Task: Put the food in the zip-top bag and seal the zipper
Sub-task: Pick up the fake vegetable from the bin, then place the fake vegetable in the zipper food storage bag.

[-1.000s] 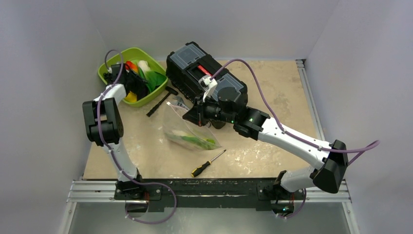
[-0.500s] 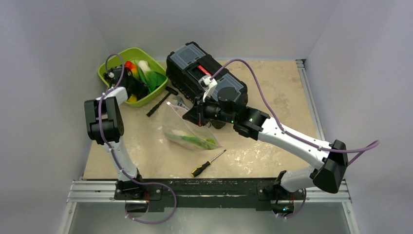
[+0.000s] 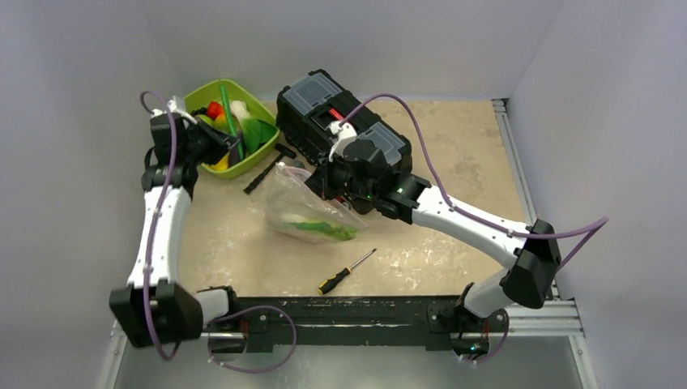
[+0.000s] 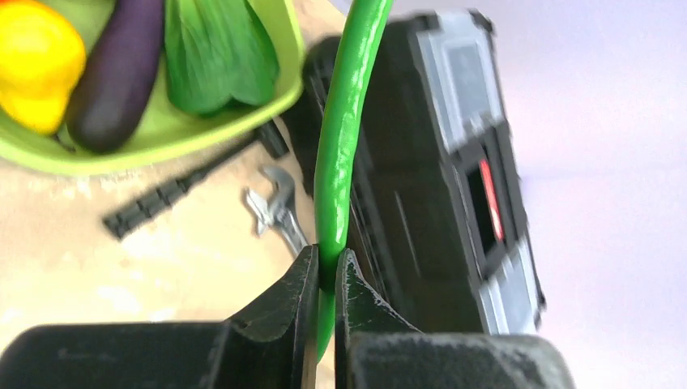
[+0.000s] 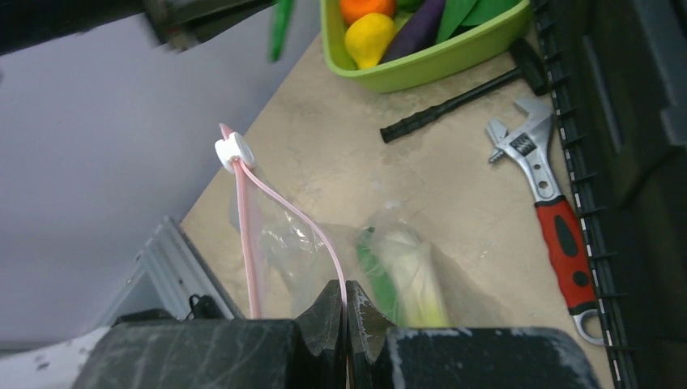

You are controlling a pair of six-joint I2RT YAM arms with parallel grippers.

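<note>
At ten o'clock, over the tray (image 3: 220, 83), a long green stalk (image 4: 344, 146) is pinched by the left claw (image 4: 324, 275). At bench centre the zip-top bag (image 3: 304, 215) is held up by the right claw (image 5: 346, 304), closed on its zipper (image 5: 243, 235). The stalk is clear of the floppy, narrowly opened mouth. This pinch on the zipper is shown in the right wrist view.

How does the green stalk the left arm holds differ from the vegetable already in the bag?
The green stalk is pinched in the left fingers, up in the air; the bagged vegetable lies inside the zip-top bag. The stalk looks thin and all green; the bagged vegetable is thicker, green and white. Both are long.
</note>
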